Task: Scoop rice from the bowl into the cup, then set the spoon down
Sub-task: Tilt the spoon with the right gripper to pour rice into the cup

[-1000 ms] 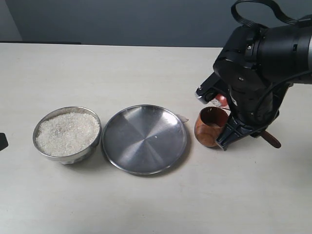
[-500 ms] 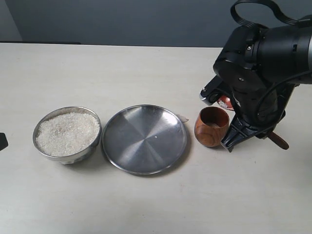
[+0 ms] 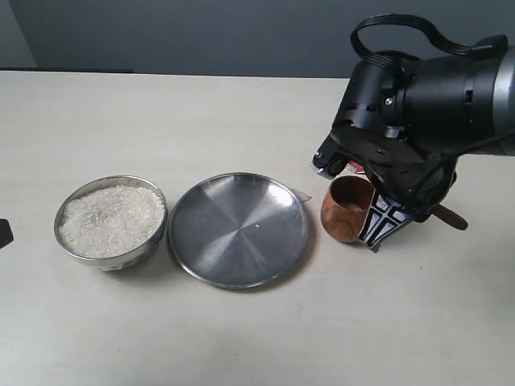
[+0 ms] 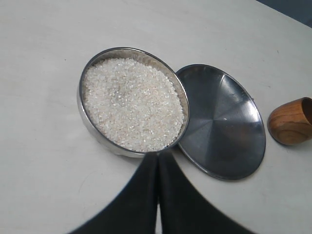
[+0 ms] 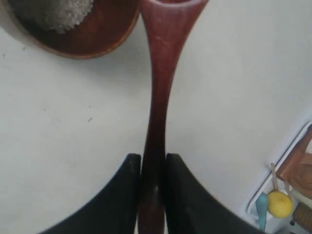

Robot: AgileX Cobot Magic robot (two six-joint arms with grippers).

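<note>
The right gripper [image 5: 153, 163] has its jaws clamped on the dark handle of the one spoon [image 5: 158, 87]. The spoon's long axis runs straight out from them, scoop end beside the one cup [image 5: 83, 39], which holds a little rice [image 5: 53, 12]. The left gripper [image 4: 157, 163] has its jaws pressed together, empty, near the one full bowl [image 4: 90, 129]. One plate [image 3: 238, 229] lies between bowl and cup on the table [image 3: 161, 121].

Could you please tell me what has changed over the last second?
The right gripper, still clamped on the spoon, drew right in the exterior view, then swung back left and now hides the right side of the cup. Nothing was taken or released. The cup, the bowl of rice and the steel plate stayed put.
</note>
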